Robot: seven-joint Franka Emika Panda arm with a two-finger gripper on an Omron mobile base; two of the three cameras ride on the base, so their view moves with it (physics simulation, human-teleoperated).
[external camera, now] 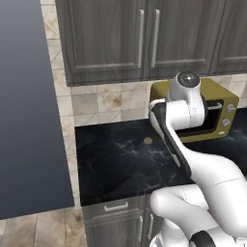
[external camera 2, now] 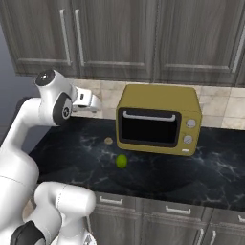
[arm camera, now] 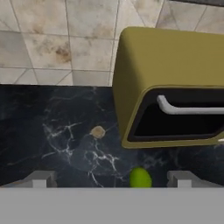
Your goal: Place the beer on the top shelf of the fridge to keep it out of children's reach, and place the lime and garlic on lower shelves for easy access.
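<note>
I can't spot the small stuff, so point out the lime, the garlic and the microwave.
lime [external camera 2: 121, 161], right base view, middle of the fruit.
garlic [arm camera: 97, 131], hand view, top of the bulb.
microwave [external camera 2: 158, 98], right base view, its flat top.

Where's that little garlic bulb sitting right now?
The garlic lies on the dark marble counter, just left of the yellow microwave in the right base view, with the lime nearer the counter's front edge.

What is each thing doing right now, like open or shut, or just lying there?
lime: lying loose on the counter, in front of the microwave.
garlic: lying on the counter, left of the microwave.
microwave: door shut.
gripper: open, empty, above the counter.
upper cupboards: doors shut.
</note>
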